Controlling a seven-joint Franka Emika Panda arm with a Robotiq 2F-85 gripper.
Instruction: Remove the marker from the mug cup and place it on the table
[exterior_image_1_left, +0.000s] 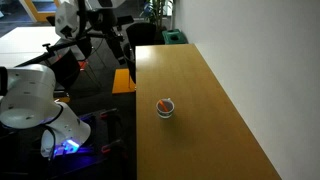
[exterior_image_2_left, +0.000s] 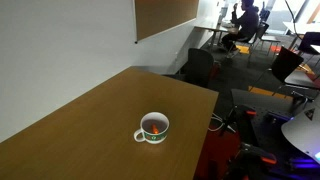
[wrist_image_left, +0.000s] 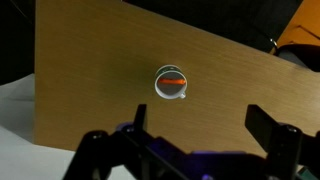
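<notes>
Wrist view: my end effector (wrist_image_left: 200, 128) hangs spread wide above the wooden counter (wrist_image_left: 90, 70). The orange marker (wrist_image_left: 174, 78) lies inside the white mug (wrist_image_left: 159, 85) (light, stiff, probably slick). I judge pinching its exposed shaft best.

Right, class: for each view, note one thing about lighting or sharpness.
In an exterior view the table is evenly lit, with a blue glow by the robot base; in an exterior view the mug cup is soft-edged, low in detail; in the wrist view the gripper is dark and blurred, the marker sharper.
</notes>
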